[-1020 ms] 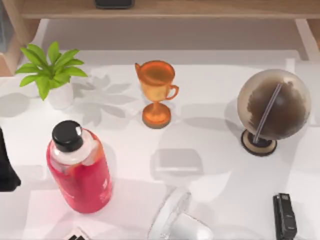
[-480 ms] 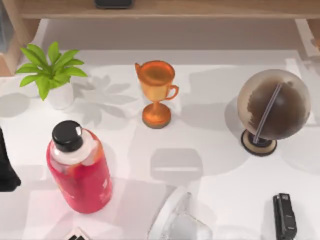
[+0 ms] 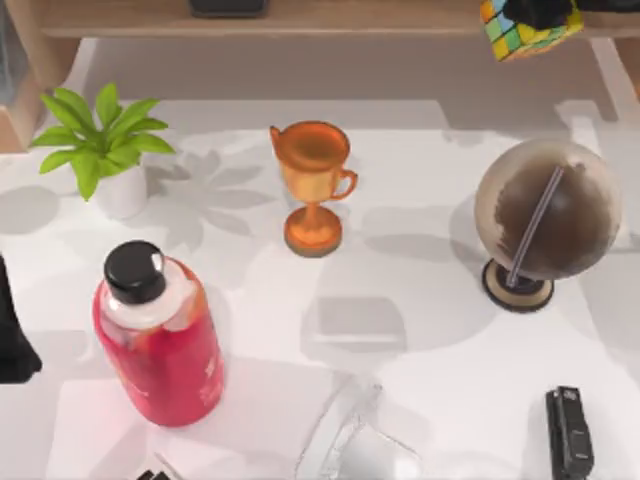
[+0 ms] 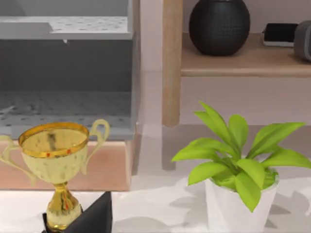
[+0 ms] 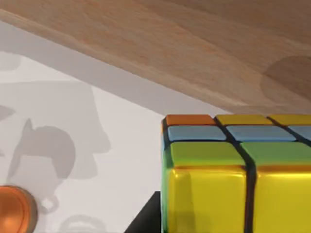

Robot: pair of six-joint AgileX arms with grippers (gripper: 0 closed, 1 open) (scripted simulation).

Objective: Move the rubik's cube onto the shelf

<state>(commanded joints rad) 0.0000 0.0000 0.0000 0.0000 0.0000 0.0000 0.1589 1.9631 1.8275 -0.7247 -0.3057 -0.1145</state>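
Observation:
The rubik's cube (image 3: 520, 30), tiled yellow, green, blue and orange, hangs at the top right over the front edge of the light-brown shelf (image 3: 350, 18). My right gripper (image 3: 540, 10) is a dark shape on top of the cube and is shut on it. The right wrist view has the rubik's cube (image 5: 233, 174) close up, with the wooden shelf (image 5: 204, 43) board just beyond it and one dark finger (image 5: 146, 221) beside the cube. My left arm (image 3: 12, 335) stays parked at the table's left edge.
On the white table stand an orange trophy cup (image 3: 314, 185), a globe (image 3: 545, 215), a red bottle (image 3: 160, 335), a potted plant (image 3: 105, 150) and a black stapler (image 3: 570, 430). A clear object (image 3: 350, 440) lies at the front. A dark item (image 3: 228, 6) sits on the shelf.
The right gripper with the rubik's cube has come into the top view at the top right, over the shelf edge. Shadows on the table have shifted. The left arm has not moved.

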